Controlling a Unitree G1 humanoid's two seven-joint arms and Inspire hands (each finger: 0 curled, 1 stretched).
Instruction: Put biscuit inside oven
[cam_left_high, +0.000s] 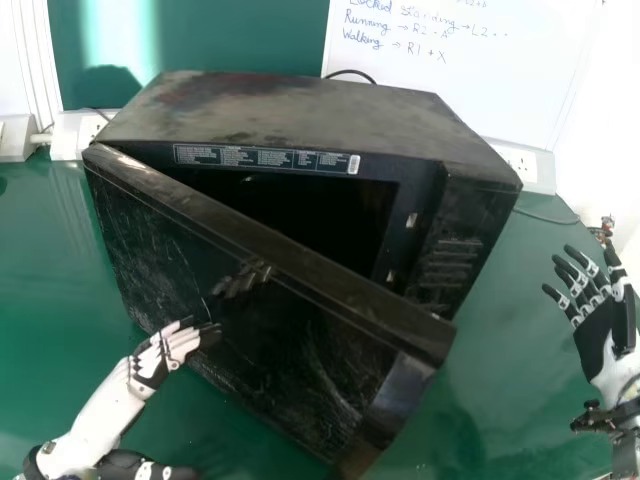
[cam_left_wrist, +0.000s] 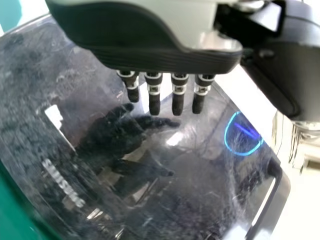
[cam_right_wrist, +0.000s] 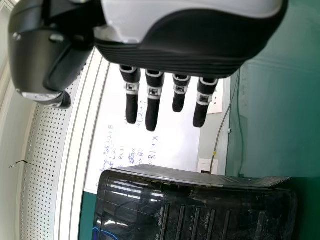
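A black oven (cam_left_high: 300, 115) stands on the green table with its door (cam_left_high: 270, 310) partly open, swung toward the robot; the dark cavity shows above the door. My left hand (cam_left_high: 165, 352) is at the door's outer face, low on its left part, fingers straight; whether they touch it I cannot tell. In the left wrist view the hand (cam_left_wrist: 165, 92) is over the shiny door (cam_left_wrist: 150, 165). My right hand (cam_left_high: 602, 320) is open, to the right of the oven. The right wrist view shows that hand (cam_right_wrist: 160, 95) with straight fingers, and the oven's control side (cam_right_wrist: 195, 210). I see no biscuit.
Behind the oven are a whiteboard (cam_left_high: 450, 70) and wall sockets (cam_left_high: 522, 163). A cable (cam_left_high: 548, 216) runs across the table (cam_left_high: 500, 350) right of the oven. The door's free edge juts out toward the table's front.
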